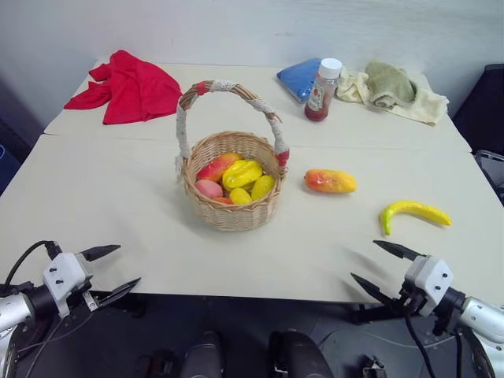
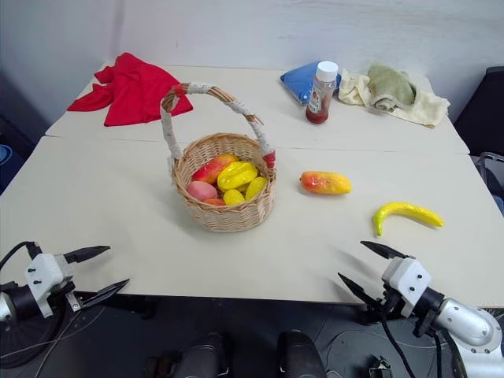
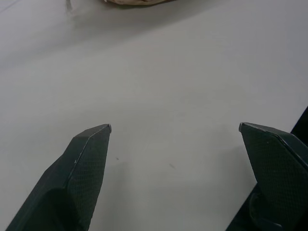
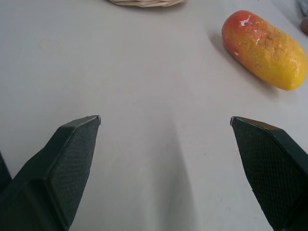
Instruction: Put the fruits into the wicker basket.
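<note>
Beyond the right gripper (image 1: 376, 264), jaws apart, mango (image 1: 331, 181) and banana (image 1: 415, 213) lie crosswise.
Wicker basket (image 1: 232, 209) sits ahead-left; left gripper (image 1: 118, 270) gapes.

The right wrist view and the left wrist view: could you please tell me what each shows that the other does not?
The right wrist view alone shows the oval orange-red-and-yellow toy mango lying on the table. The left wrist view adds nothing of its own beyond bare tabletop. Both share the pale table, a sliver of the round tan wicker basket at the picture's edge, and an open, empty tool: the left tool and the right tool.
</note>
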